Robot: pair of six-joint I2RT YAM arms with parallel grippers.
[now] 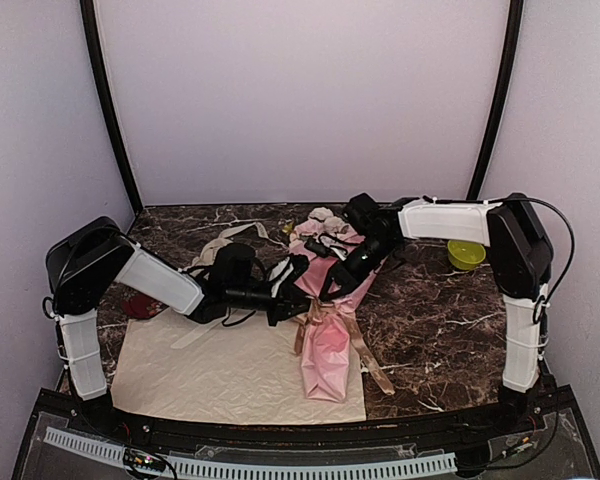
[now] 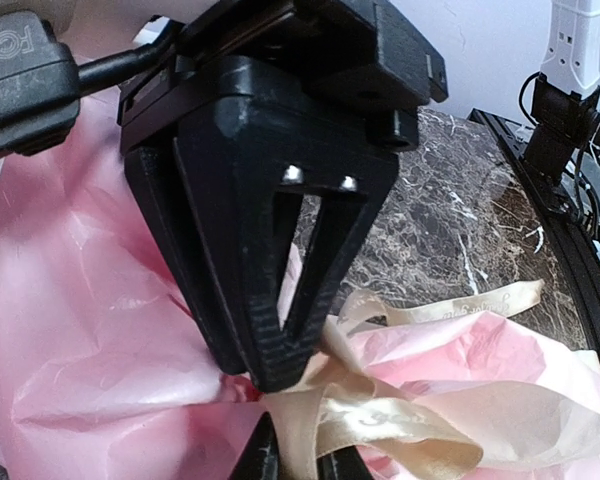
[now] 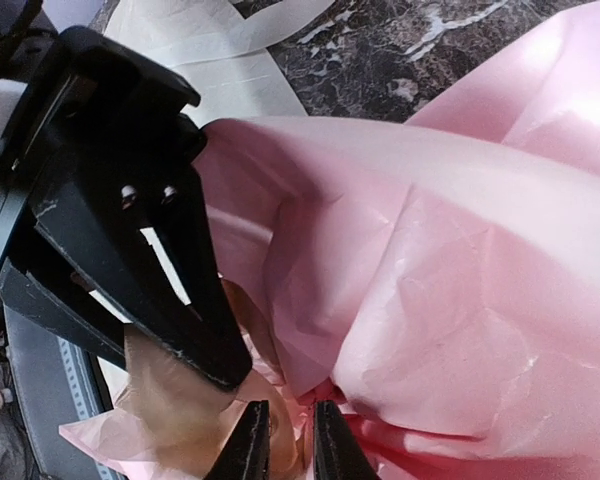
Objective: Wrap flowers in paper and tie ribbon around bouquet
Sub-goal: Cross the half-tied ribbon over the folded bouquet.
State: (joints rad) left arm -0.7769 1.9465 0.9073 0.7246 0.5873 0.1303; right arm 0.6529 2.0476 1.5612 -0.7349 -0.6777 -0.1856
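Note:
The bouquet [image 1: 328,345] lies mid-table in its pink paper [image 2: 80,330] cone, narrow end toward the near edge. Pink and cream flowers [image 1: 325,220] show at the far, wide end. The tan ribbon [image 1: 365,350] circles the cone's waist, and its tails trail toward the front. Both grippers meet at that waist. My left gripper [image 2: 296,452] is shut on a strand of ribbon [image 2: 400,420] beside a loop. My right gripper [image 3: 290,450] is nearly shut with ribbon [image 3: 170,400] and pink paper [image 3: 460,300] between its tips. Each wrist view shows the other gripper's tip [image 2: 280,370] [image 3: 225,370] pressed close.
A pale cream-beige sheet [image 1: 210,375] lies under and to the left of the cone. A cream-white ribbon tangle [image 1: 220,245] sits behind the left arm. A green bowl [image 1: 466,254] stands at the right rear, and a small red object [image 1: 140,305] lies beside the left arm.

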